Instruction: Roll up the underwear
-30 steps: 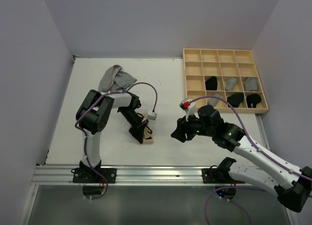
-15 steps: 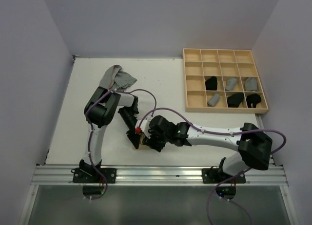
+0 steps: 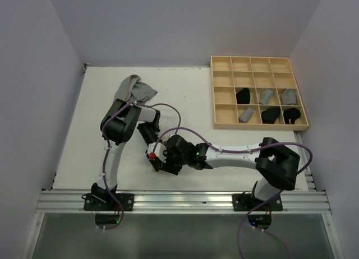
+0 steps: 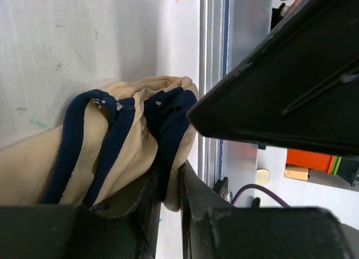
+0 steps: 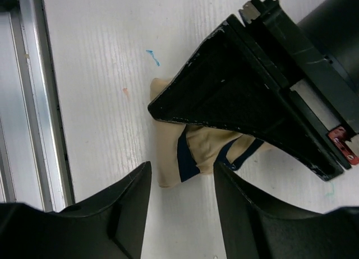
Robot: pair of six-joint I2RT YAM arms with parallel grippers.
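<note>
As our right tool (image 5: 180, 177) swings in open, we straddle the tan underwear (image 5: 205, 152).
Left tool (image 4: 170, 183) pinches it; handover likely.

White table (image 3: 190, 96) bearing beige underwear (image 5: 168, 172), grey underwear heap (image 3: 134, 89), wooden grid tray (image 3: 241, 64)

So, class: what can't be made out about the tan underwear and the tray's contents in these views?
- Right wrist: left jaws cover the upper part of the underwear.
- Left wrist: the frame's left edge cuts it off; right jaws block the right side.
- Top: both arms hide it almost wholly.
- Tray, top: pieces too small to tell if rolled.
</note>
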